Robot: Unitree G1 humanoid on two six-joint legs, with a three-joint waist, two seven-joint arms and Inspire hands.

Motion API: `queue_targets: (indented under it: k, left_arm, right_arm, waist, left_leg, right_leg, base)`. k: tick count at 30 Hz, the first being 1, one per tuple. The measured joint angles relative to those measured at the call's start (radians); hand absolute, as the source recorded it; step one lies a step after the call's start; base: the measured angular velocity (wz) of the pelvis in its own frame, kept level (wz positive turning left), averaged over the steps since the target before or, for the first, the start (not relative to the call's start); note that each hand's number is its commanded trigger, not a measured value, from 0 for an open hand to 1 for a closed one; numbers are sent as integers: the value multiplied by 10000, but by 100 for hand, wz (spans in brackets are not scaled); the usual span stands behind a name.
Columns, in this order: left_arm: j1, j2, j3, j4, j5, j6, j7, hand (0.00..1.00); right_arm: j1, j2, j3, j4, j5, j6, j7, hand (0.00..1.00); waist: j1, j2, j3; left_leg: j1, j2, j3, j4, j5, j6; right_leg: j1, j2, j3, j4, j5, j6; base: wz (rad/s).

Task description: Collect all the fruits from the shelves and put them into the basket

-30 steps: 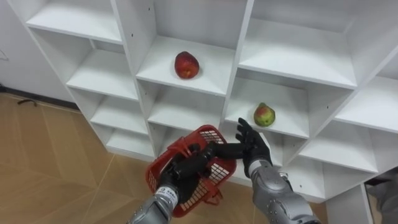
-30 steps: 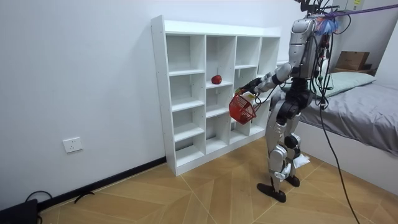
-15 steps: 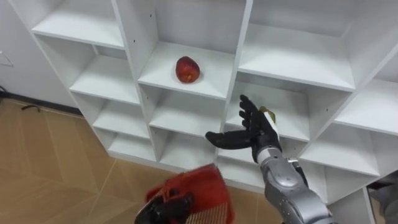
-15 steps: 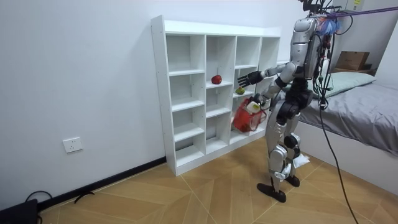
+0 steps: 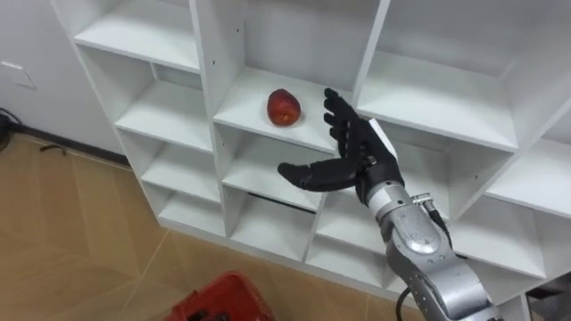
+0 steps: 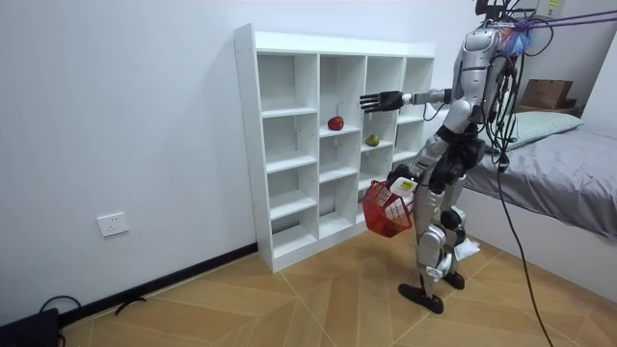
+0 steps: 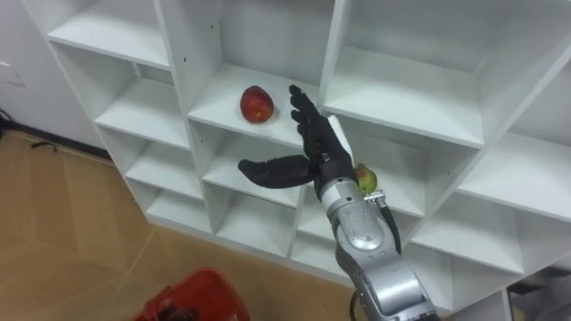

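Note:
A red apple (image 5: 284, 106) lies on a shelf in the middle column of the white closet (image 5: 428, 98). My right hand (image 5: 343, 156) is open with fingers spread, raised just right of the apple and in front of the shelf's edge, not touching it. One shelf lower, in the adjacent column to the right, a green-red fruit (image 7: 365, 177) peeks out behind my right wrist. The red basket (image 5: 219, 301) hangs low at the bottom edge. In the room view my left hand (image 6: 398, 182) holds the basket (image 6: 386, 207) by its handle at thigh height.
I stand facing the closet (image 6: 289, 145), close to its right-hand columns. A bed (image 6: 569, 183) lies behind me with a cardboard box (image 6: 545, 93) beyond it. The other closet compartments are bare. A wooden floor (image 5: 80, 241) lies below.
My right hand has risen from the green-red fruit's level toward the red apple's shelf. My left hand has lowered the basket from waist height to thigh height.

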Motion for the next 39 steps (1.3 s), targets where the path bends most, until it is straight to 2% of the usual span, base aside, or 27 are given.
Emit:
queue_targets:
  k: [6, 10, 13, 17, 18, 20, 21, 23, 27, 29, 31, 39]
  left_arm:
    - [-12, -32, 402, 244, -19, -39, -115, 100]
    - [-83, -108, 729, 395, -15, -146, -269, 100]
    - [-87, -145, 870, 465, -40, -266, -292, 100]
    - [-99, -115, 967, 465, -60, -367, -307, 100]
    - [-99, -116, 1026, 465, -44, -366, -312, 100]
    - [-98, -87, 1200, 483, 36, -343, -366, 100]
    - [-98, -81, 1251, 501, 88, -330, -397, 100]
    - [-95, -99, 1434, 520, 215, -326, -484, 100]
    - [-122, -137, 1603, 583, 345, -319, -488, 100]
    - [-132, -168, 1799, 587, 438, -306, -506, 100]
    - [-157, -166, 1860, 567, 431, -309, -509, 100]
    - [-268, -106, 1898, 573, 437, -354, -505, 100]
  right_arm:
    - [-1, 71, 131, -50, -574, 40, 342, 0]
    - [-52, 155, 132, -218, -607, 126, 415, 0]
    - [-149, 250, 132, -264, -598, 137, 458, 0]
    - [-664, 335, 132, -206, -555, 150, 469, 0]
    - [-704, 375, 128, -199, -558, 151, 458, 0]
    - [-768, 497, 143, -105, -554, 160, 437, 0]
    - [-770, 513, 151, -87, -546, 170, 435, 0]
    - [-797, 519, 217, -48, -479, 174, 344, 0]
    - [-1045, 554, 310, 373, -376, 173, 172, 0]
    - [-1358, 573, 296, 870, -379, 189, -222, 0]
    - [-1628, 590, 298, 1065, -410, 228, -526, 0]
    - [-2585, 580, 288, 2022, -801, 202, -1774, 0]
  waist:
    - [313, -87, 15]
    - [610, -146, 135]
    - [808, -236, 165]
    - [1007, -392, 247]
    - [1051, -409, 251]
    - [1237, -569, 178]
    - [1306, -600, 168]
    - [1440, -658, 179]
    - [1419, -678, 195]
    - [1435, -737, 205]
    - [1467, -819, 180]
    - [1429, -1007, 226]
  left_leg:
    - [22, 10, 35, -48, 1, 1]
    - [30, 16, 52, -27, 2, 3]
    - [31, 23, 50, -40, 1, 2]
    - [-15, 38, 31, -119, 4, -9]
    - [-25, 44, 33, -122, 4, -12]
    - [-59, 48, -5, -122, 9, -23]
    - [-52, 43, -5, -108, 14, -28]
    - [-47, 38, -49, -102, 18, -30]
    - [-88, 25, -187, -79, 18, -30]
    - [-238, 31, -217, -32, 17, -35]
    - [-428, 41, -209, 19, 28, -52]
    - [-765, 41, -246, 66, 47, -64]
  right_leg:
    - [-19, 14, 53, -11, 0, 1]
    - [-36, 17, 63, -23, -2, 2]
    - [-49, 25, 55, -21, -2, 3]
    - [-73, 50, 37, -37, -2, 2]
    - [-83, 57, 37, -45, -2, 2]
    - [-70, 78, 28, -128, -1, 1]
    - [-63, 82, 34, -169, -1, 1]
    - [-57, 83, 27, -176, 0, 0]
    - [-62, 79, -82, -181, 0, 1]
    - [-132, 81, -171, -180, 0, 1]
    - [-321, 89, -173, -170, 3, -5]
    - [-623, 97, -215, -173, 24, -38]
  base:
    - [-1]
    - [0]
    - [0]
    - [0]
    - [0]
    - [5]
    - [3]
    - [5]
    - [9]
    - [7]
    - [0]
    - [0]
